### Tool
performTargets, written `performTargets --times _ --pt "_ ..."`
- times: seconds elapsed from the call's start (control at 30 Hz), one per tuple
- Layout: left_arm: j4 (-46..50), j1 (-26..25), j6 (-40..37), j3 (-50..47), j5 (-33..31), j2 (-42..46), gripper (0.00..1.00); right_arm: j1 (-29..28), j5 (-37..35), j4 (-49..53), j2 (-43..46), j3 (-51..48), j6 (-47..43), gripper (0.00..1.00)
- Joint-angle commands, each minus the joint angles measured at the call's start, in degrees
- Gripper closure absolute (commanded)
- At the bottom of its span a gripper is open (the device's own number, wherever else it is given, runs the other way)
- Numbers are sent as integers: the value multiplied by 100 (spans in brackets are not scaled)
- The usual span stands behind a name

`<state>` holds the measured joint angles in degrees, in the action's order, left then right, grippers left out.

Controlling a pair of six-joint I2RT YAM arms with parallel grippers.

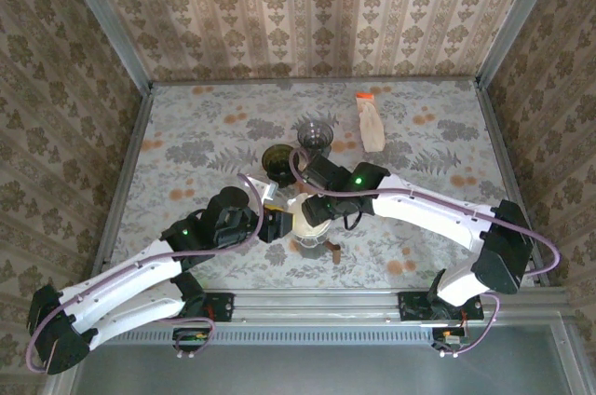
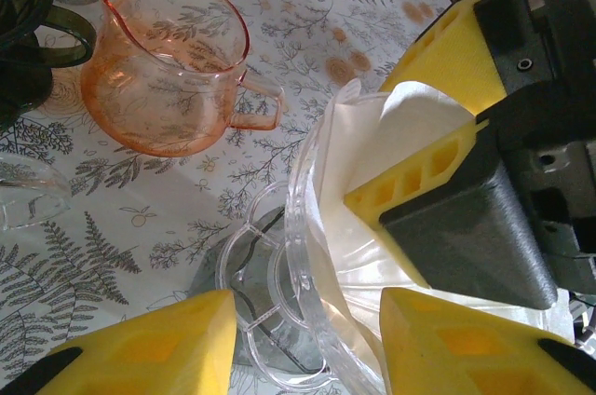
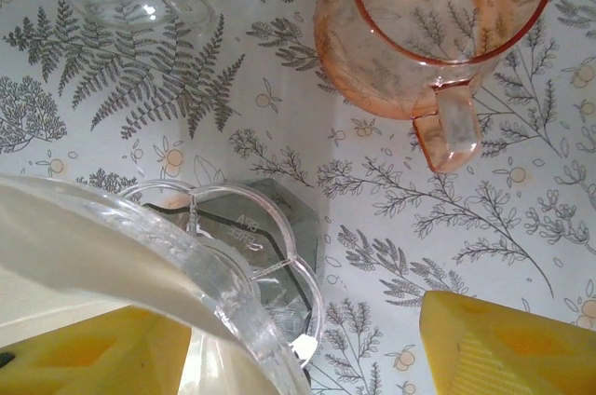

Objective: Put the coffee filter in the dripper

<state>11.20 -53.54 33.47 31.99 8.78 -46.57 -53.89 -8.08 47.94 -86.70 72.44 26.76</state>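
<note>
My right gripper [image 3: 296, 325] stands open, one finger inside the cone and one outside, astride the rim of the dripper [image 3: 200, 251]. The coffee filter [image 2: 377, 129] lies in that cone, against the wall. My left gripper [image 2: 307, 306] brackets the dripper's rim — whether its pads actually press, I cannot tell. The paper looks feather-light, limp and easily creased, so I'd take it only by its upper edge; the clear dripper looks rigid, slick and tippy. The pink pitcher [image 2: 168, 69] stands just beside it — open table [image 1: 186, 125] lies to the left.
</note>
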Motion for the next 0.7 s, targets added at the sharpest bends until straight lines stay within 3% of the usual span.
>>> performTargets --times 0.0,0.37,0.67 --pt "5 3 80 -52 20 -46 54 -60 87 14 -109 -99 68 32" --pt "12 2 89 -69 14 -41 53 -87 34 60 -407 -108 57 32" --pt "57 23 133 -70 -91 212 43 -113 -68 50 -550 -204 83 32"
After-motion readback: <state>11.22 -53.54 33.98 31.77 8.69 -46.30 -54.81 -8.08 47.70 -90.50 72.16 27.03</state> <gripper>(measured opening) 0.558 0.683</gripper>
